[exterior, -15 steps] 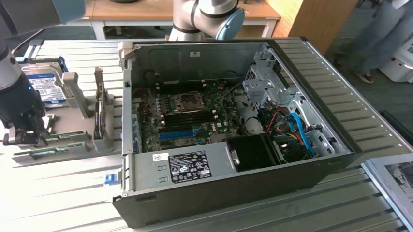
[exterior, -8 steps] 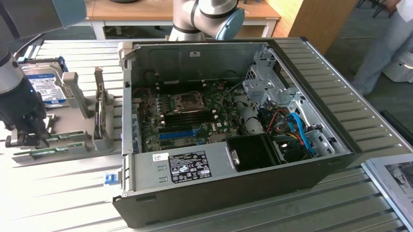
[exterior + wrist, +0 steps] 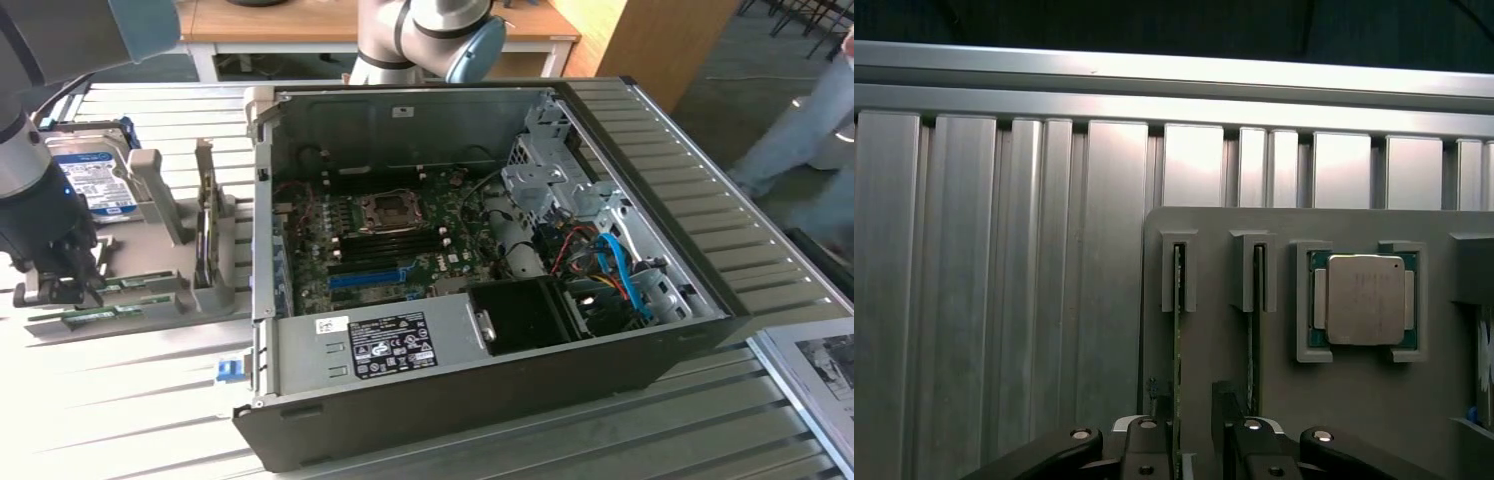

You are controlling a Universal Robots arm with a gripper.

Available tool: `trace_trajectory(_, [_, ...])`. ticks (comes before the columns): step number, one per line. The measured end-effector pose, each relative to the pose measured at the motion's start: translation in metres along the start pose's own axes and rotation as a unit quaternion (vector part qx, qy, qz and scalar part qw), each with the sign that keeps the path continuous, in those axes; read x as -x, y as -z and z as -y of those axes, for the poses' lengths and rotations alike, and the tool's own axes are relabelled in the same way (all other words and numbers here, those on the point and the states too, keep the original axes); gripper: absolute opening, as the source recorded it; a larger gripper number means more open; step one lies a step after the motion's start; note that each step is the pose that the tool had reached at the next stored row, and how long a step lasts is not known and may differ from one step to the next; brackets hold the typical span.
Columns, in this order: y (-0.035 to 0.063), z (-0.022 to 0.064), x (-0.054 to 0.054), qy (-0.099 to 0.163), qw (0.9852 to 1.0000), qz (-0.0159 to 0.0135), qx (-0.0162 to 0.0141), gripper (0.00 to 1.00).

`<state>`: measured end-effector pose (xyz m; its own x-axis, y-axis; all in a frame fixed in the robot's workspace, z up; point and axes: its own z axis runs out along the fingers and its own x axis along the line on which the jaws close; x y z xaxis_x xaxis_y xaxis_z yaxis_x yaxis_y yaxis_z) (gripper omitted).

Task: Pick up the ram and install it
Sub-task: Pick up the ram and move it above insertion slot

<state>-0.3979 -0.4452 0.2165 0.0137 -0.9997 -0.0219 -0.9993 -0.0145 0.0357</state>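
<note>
Ram [image 3: 1179,320] stands on edge in a slot of the grey holder [image 3: 1214,225], which lies at nine o'clock of the open computer case [image 3: 467,400] in the exterior view. We see the gripper [image 3: 1191,402] poised over it, fingers [image 3: 1162,440] spread and grasping nothing. The board's edge runs between them, closer to one finger than the other.

We judge that off-centre line-up to be the main risk. A closing finger could push the thin board sideways in its slot, so that it tilts or binds when lifted. A second stick [image 3: 1257,320] stands just beside the outer finger, and a small drift could catch it or the slot's end post. The processor [image 3: 1365,298] lies farther along the holder, apart from both.

Seen edge-on, the ram shows neither label nor chips, and the fingers cover its near end. On the motherboard [image 3: 387,240], at the centre of the case, we cannot tell whether any memory slot is free or its latches are open.
</note>
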Motion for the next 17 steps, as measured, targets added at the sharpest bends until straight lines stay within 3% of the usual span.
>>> trace_trajectory(12, [0.0,-0.0001,-0.0044,0.0,1.0,0.0,-0.0001,0.29])
trace_trajectory(17, [0.0002,0.0037,-0.0045,0.0,1.0,0.0,0.0,0.29])
